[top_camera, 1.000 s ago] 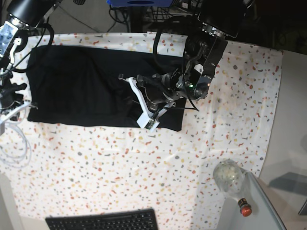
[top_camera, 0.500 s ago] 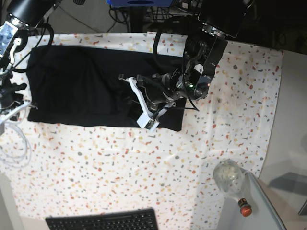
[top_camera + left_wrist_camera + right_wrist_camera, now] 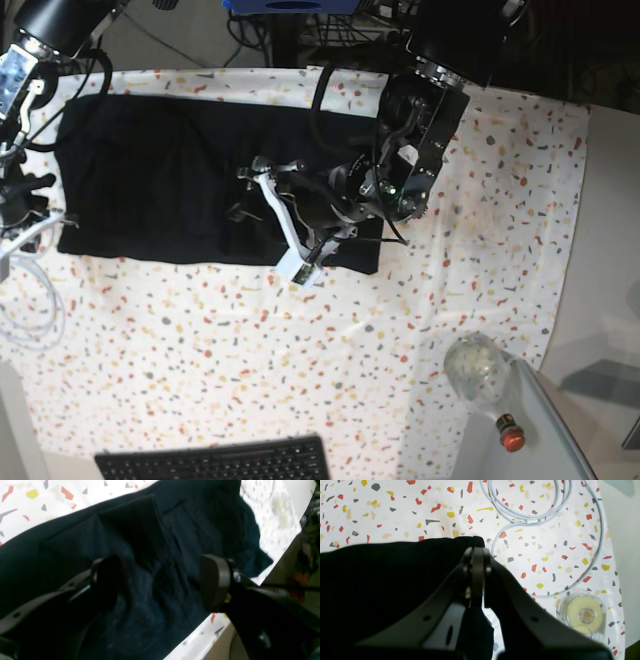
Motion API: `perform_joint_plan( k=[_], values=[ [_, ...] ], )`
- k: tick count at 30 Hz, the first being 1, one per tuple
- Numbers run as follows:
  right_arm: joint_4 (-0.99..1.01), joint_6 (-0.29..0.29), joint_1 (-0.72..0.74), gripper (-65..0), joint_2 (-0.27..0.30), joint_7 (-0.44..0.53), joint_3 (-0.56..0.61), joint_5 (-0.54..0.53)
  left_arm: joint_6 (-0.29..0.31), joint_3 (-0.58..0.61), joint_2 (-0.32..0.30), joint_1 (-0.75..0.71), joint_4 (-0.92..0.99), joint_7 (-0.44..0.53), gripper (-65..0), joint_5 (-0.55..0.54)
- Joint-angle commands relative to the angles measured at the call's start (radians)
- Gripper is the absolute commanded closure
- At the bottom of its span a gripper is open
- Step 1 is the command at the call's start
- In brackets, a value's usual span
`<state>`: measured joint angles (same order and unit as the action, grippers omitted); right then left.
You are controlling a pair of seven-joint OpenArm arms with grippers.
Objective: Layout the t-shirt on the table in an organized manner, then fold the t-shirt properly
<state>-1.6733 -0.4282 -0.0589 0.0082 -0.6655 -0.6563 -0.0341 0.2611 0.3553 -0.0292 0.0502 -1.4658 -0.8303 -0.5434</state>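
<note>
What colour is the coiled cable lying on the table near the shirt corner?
Pale blue-grey cable, clearest in the right wrist view.

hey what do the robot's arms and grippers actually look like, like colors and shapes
Both arms are black, with black cables looping along them. The left gripper has two dark fingers ending in rounded, oval black pads; in the base view a white bracket piece runs along it. The right gripper has matte black, flat tapering fingers with small round holes and a visible screw.
</note>
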Motion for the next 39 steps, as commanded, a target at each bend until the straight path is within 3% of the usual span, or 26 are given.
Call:
perform_joint_plan(
  k=[1,3,4,6,8,10,12,14,15,19,22,24,29,35,39],
  values=[
    [-0.015,-0.002,0.014,0.0,0.013,0.020,0.000,-0.008,0.002,-0.005,0.010,0.018,-0.019,0.015,-46.2,-0.019],
    [-0.017,-0.002,0.014,0.0,0.013,0.020,0.000,-0.008,0.002,-0.017,0.007,0.020,-0.028,0.016,-44.3,-0.017],
    [-0.017,-0.002,0.014,0.0,0.013,0.020,0.000,-0.008,0.002,-0.045,-0.004,0.020,-0.036,0.015,-40.0,-0.017],
    [-0.023,-0.002,0.014,0.0,0.013,0.019,-0.001,-0.008,0.002,-0.132,-0.039,0.009,-0.059,0.015,-23.9,-0.017],
    [-0.026,-0.004,0.011,0.0,0.013,0.016,0.003,-0.008,0.004,-0.241,-0.067,-0.017,-0.068,0.015,-1.2,-0.019],
    [-0.026,-0.013,0.008,0.0,0.008,-0.001,0.057,-0.008,0.004,-0.391,-0.099,-0.060,-0.066,0.015,0.0,-0.019],
    [-0.026,-0.067,0.003,0.0,0.009,-0.044,0.178,-0.008,0.008,-0.539,-0.127,-0.108,-0.063,0.015,0.0,-0.019],
    [-0.026,-0.131,0.004,0.0,0.011,-0.090,0.287,-0.008,0.056,-0.672,-0.156,-0.158,-0.059,0.018,0.0,-0.019],
    [-0.026,-0.153,0.009,0.0,0.009,-0.113,0.346,-0.008,0.108,-0.738,-0.168,-0.186,-0.059,0.018,0.0,-0.019],
    [-0.018,-0.154,0.034,0.0,0.008,-0.156,0.599,-0.008,0.280,-0.968,-0.182,-0.264,-0.059,0.016,0.0,-0.016],
    [-0.015,-0.154,0.060,0.0,0.003,-0.150,0.791,-0.008,0.327,-1.090,-0.180,-0.299,-0.043,0.015,0.0,-0.014],
    [0.003,-0.154,0.087,0.0,-0.023,-0.152,0.858,-0.008,0.335,-1.122,-0.182,-0.319,-0.039,0.015,0.0,-0.013],
    [0.229,-0.154,0.179,0.0,-0.089,-0.148,0.784,-0.005,0.335,-1.136,-0.180,-0.355,-0.048,0.019,0.0,-0.014],
    [0.470,-0.154,0.262,0.0,-0.055,-0.099,0.556,-0.005,0.335,-1.132,-0.179,-0.353,-0.039,0.019,0.0,-0.014],
    [0.424,-0.154,0.256,0.0,-0.034,-0.130,0.522,-0.005,0.335,-1.108,-0.179,-0.336,-0.039,0.019,0.0,-0.014]
  ],
)
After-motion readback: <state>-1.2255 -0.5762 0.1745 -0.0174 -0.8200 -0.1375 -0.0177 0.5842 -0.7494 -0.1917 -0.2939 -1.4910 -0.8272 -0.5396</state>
